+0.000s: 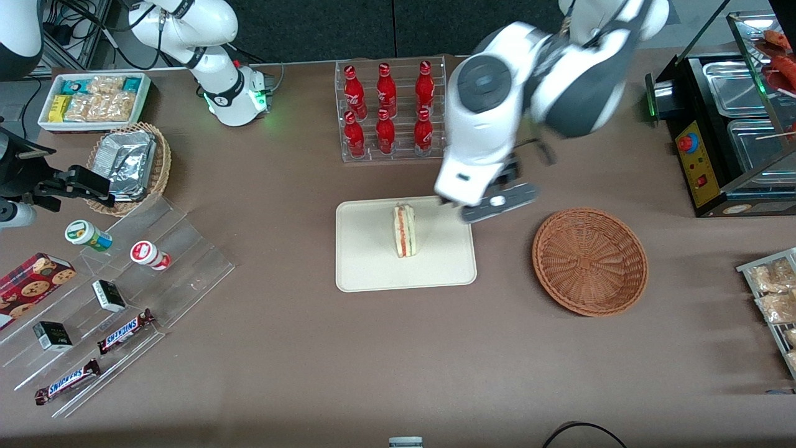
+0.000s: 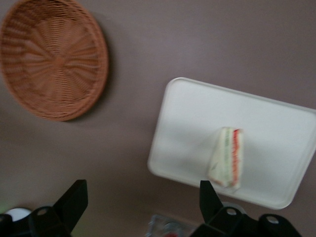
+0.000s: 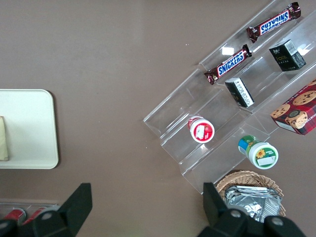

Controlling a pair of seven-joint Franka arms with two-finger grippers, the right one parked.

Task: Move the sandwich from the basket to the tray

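The sandwich (image 1: 404, 231) (image 2: 228, 158), a cream wedge with a red-pink stripe, stands on edge in the middle of the cream-beige tray (image 1: 373, 267) (image 2: 197, 113). Toward the working arm's end, the reddish-brown wicker basket (image 1: 589, 261) (image 2: 52, 57) sits beside the tray with nothing in it. My left gripper (image 1: 482, 199) (image 2: 142, 190) hangs high over the tray corner nearest the bottle rack and the basket. Its dark fingers (image 2: 74, 202) are spread wide, open, with mostly brown table between them. The right wrist view catches the tray's end (image 3: 29, 123) and a sliver of the sandwich (image 3: 3, 138).
A clear rack of red bottles (image 1: 388, 109) stands farther from the front camera than the tray. A black warmer case (image 1: 727, 124) and a packet rack (image 1: 774, 298) occupy the working arm's end. Acrylic snack steps (image 1: 106, 298), a foil-packet basket (image 1: 130, 165) and a white bin (image 1: 93, 99) fill the parked arm's end.
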